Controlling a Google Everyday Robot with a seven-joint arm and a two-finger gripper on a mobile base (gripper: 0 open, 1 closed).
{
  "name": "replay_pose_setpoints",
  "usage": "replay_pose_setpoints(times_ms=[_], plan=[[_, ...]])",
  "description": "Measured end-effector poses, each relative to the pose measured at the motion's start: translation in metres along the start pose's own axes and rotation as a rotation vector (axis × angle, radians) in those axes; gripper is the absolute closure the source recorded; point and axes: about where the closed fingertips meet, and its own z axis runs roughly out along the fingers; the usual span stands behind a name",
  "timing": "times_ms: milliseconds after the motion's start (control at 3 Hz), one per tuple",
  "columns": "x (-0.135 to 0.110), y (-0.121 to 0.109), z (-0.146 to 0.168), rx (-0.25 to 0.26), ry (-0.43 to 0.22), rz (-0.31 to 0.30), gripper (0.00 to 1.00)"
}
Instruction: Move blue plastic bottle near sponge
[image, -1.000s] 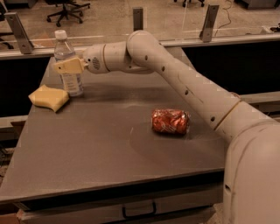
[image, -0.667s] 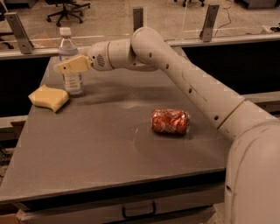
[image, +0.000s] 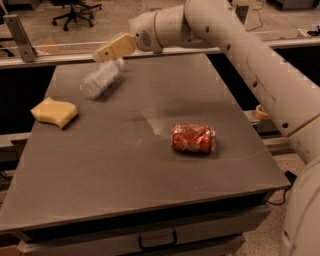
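The blue plastic bottle (image: 100, 78) is a clear bottle with a pale label. It lies tilted and blurred on the far left of the table, its cap end pointing up-right. My gripper (image: 113, 49) hangs just above the bottle's upper end and is not around it. The sponge (image: 54, 112), a pale yellow wavy foam block, lies at the table's left edge, a short way in front and to the left of the bottle.
A crushed red soda can (image: 193, 138) lies on its side right of the table's middle. The dark table (image: 125, 170) has a drawer handle at its front. My arm reaches in from the right over the far edge. A rail and office chairs stand behind.
The bottle stood upright in my gripper next to the sponge. Now it is tipped over and blurred, free of the gripper, which has risen and moved right.
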Motion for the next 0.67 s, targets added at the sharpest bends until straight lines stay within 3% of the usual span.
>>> replay_pose_setpoints(times_ms=[333,667], plan=[[-0.0349,-0.0241,-0.0552,0.1,0.046,-0.113,0.0],[-0.0376,-0.0322,-0.0609,0.111,0.062,-0.141,0.0]])
